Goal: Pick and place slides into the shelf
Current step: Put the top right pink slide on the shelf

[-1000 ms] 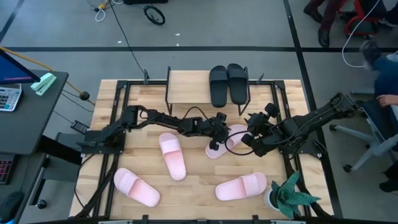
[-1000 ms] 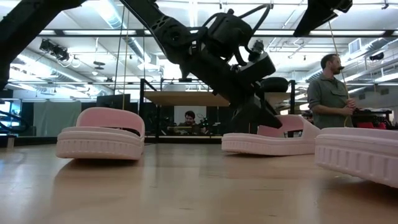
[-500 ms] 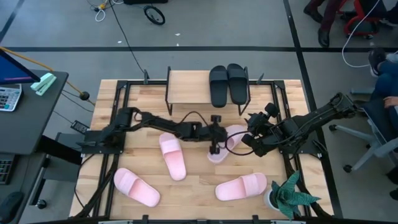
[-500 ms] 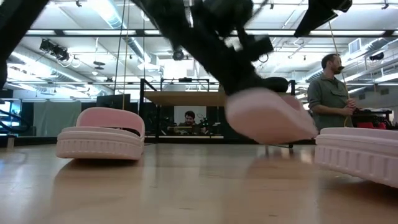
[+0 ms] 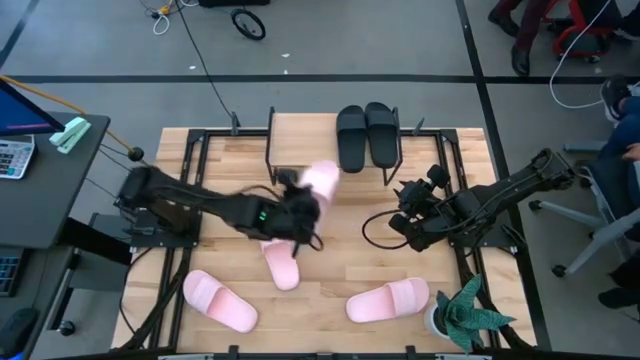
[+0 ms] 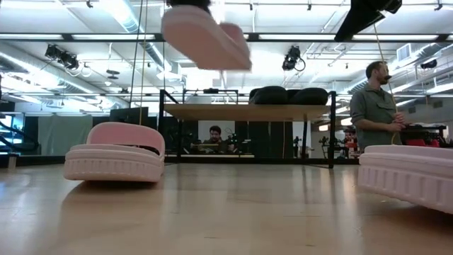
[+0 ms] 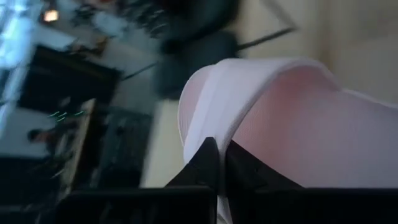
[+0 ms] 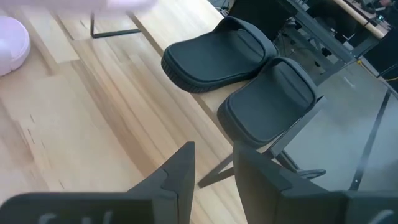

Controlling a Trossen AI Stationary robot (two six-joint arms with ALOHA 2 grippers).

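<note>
My left gripper (image 5: 303,205) is shut on a light pink slide (image 5: 321,183), high over the table's middle, just in front of the shelf (image 5: 300,140). In the low view that slide (image 6: 205,35) hangs well above the shelf's board (image 6: 241,111). Two black slides (image 5: 365,135) lie side by side on the shelf's right part. Three more pink slides (image 5: 278,262) (image 5: 220,300) (image 5: 388,300) rest sole-down on the table. My right gripper (image 5: 403,218) waits open at the table's right, pointing at the black slides (image 8: 217,56). My left gripper pinches a pale curved edge of the pink slide (image 7: 208,127) between its two shut fingers (image 7: 205,162); whether that edge is strap or sole I cannot tell. The slide is lifted clear of the table and sticks out past the fingers toward the shelf, tilted.
A potted plant (image 5: 462,315) stands at the table's near right corner. Black frame bars (image 5: 200,160) run along the table's sides. A person (image 6: 375,106) stands beyond the table's far edge, and a desk with a calculator (image 5: 15,155) is off to the left.
My left gripper has taken hold of the pink slide that lay right of the table's middle. It has risen steeply and swung toward the table's left and far edge, up to the shelf. The slide has left the table and now hangs high, tilted.
</note>
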